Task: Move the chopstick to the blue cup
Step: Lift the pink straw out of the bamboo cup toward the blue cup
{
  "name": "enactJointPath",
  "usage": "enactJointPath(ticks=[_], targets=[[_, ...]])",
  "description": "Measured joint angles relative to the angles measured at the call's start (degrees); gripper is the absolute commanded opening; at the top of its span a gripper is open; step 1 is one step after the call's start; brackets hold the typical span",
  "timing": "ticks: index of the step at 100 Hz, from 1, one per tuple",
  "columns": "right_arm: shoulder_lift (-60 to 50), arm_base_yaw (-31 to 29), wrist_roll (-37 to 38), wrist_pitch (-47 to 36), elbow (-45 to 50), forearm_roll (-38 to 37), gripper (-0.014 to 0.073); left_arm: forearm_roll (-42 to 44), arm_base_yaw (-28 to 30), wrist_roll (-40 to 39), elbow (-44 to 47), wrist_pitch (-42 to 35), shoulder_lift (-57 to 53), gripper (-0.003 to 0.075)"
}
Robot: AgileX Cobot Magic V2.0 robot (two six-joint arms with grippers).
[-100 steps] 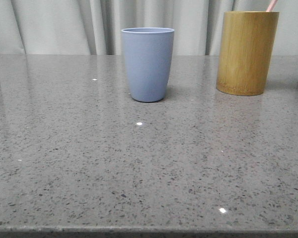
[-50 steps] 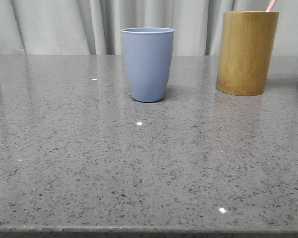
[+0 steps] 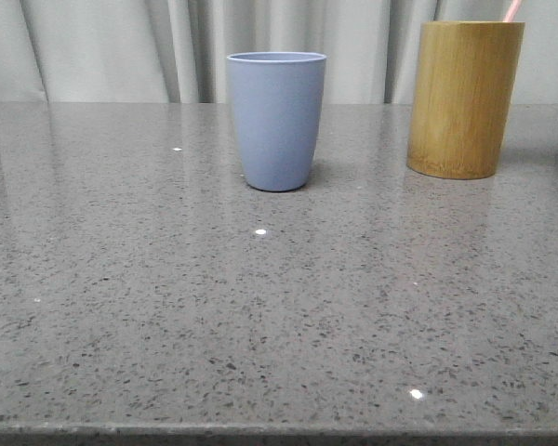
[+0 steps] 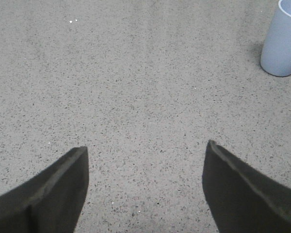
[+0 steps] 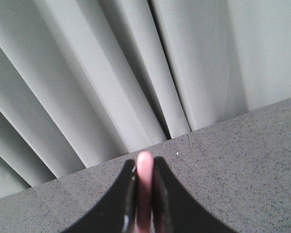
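The blue cup [image 3: 276,121] stands upright and empty-looking at the middle back of the table; it also shows in the left wrist view [image 4: 282,41]. The tan bamboo holder [image 3: 464,99] stands at the back right, with a pink chopstick [image 3: 512,10] sticking out of its top. My right gripper [image 5: 144,167] is shut on the end of a pink chopstick [image 5: 144,189]; it is out of the front view. My left gripper [image 4: 145,160] is open and empty, low over bare table, to the left of the blue cup.
The grey speckled stone table [image 3: 260,307] runs to a front edge at the bottom of the front view. Pale grey curtains [image 3: 102,46] hang behind its back edge.
The bamboo holder has shifted slightly to the right, and the pink chopstick tip with it. The blue cup has not moved.
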Motion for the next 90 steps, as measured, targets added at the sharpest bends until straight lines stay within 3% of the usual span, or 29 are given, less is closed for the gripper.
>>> enactJointPath(ticks=[33, 61, 90], targets=[[-3.42, 0.0, 0.0, 1.47, -3.46, -4.27, 0.0001, 0.0, 0.0, 0.0, 0.0, 0.0, 0.0, 0.0482], [-8.98, 0.4, 0.0, 12.26, -13.77, -10.18, 0.0001, 0.0, 0.0, 0.0, 0.0, 0.0, 0.0, 0.0482], [-12.56, 9.48, 0.0, 17.52, -19.39, -11.59, 0.0001, 0.0, 0.0, 0.0, 0.0, 0.0, 0.0, 0.0482]])
